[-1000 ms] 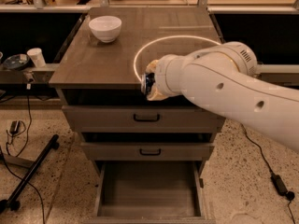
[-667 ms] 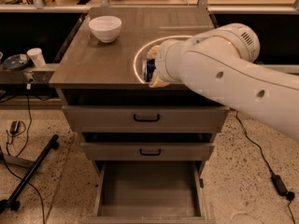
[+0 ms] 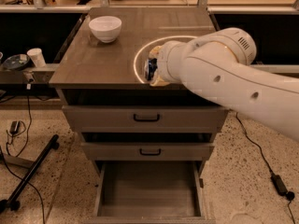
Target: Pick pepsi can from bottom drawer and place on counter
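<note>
One pincer holding pepsi can over counter, bottom drawer open

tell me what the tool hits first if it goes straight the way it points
The tool, gripping the pepsi can, points picture-left over the counter. What that line meets first can't be told, depth unclear; the white bowl sits farther back.

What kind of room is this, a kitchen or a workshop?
Probably a robot test lab mocked up as a kitchen: a counter over drawers, a white bowl on it, loose cables on the speckled floor. The pincer holds a pepsi can at the counter's front edge.
</note>
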